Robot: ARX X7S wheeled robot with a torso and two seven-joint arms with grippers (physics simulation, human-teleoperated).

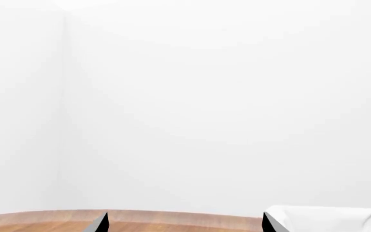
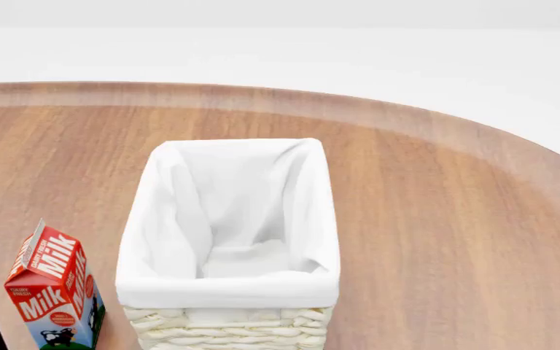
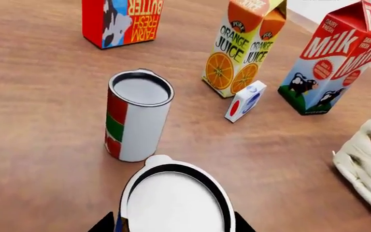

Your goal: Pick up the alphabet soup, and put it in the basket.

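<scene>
Two dark fingertips of the right end effector (image 3: 172,227) flank the alphabet soup (image 3: 176,203) at the edge of the right wrist view. They sit tight against its sides, so it looks pinched between them. Only the can's round, pale silvery top with its dark rim shows, plus a sliver of blue label. Just beyond it stands a second cylindrical can (image 3: 137,121) with a red-and-green label, upright on the wood-grain surface (image 3: 37,96). Farther off are a butter carton (image 3: 124,21), an orange juice carton (image 3: 247,46), a milk carton (image 3: 337,63) and a small tilted white box (image 3: 245,101). A corner of the cream woven basket (image 3: 369,159) shows to one side, well apart from the soup. From the head view, its white cloth lining is folded over the rectangular rim. The left end effector (image 1: 184,224) has its fingers spread wide, holding nothing.
</scene>
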